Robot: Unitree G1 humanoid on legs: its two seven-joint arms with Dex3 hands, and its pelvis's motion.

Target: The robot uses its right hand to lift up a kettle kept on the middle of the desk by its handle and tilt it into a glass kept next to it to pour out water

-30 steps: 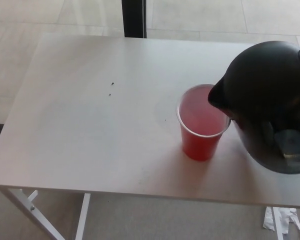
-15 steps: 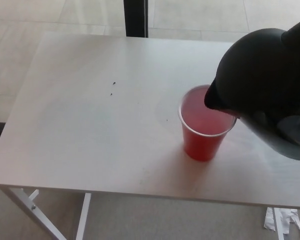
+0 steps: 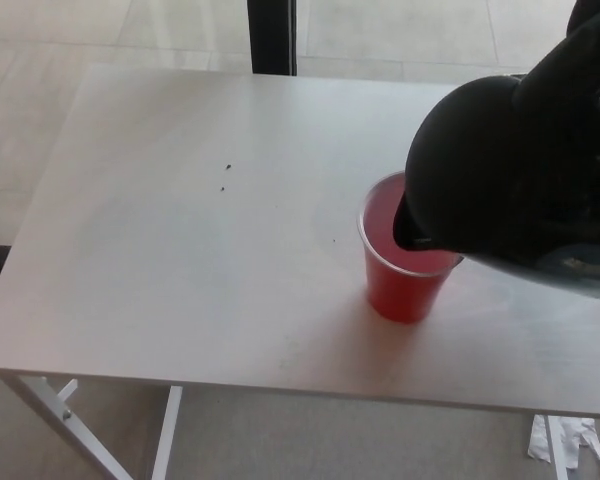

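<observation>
Over the red cup [image 3: 407,262], the right hand [image 3: 580,45] tips the kettle [image 3: 510,180]; its fingers can't be told apart. Overtilting risks spilling on the desk [image 3: 180,250].

A pale desk [image 3: 180,260] on white legs [image 3: 55,415] fills the frame; light tiled floor [image 3: 40,40] and a dark post [image 3: 272,35] lie above.

Plain indoor room, bare white folding desk [image 3: 180,260], pale tiled floor [image 3: 400,30]
</observation>
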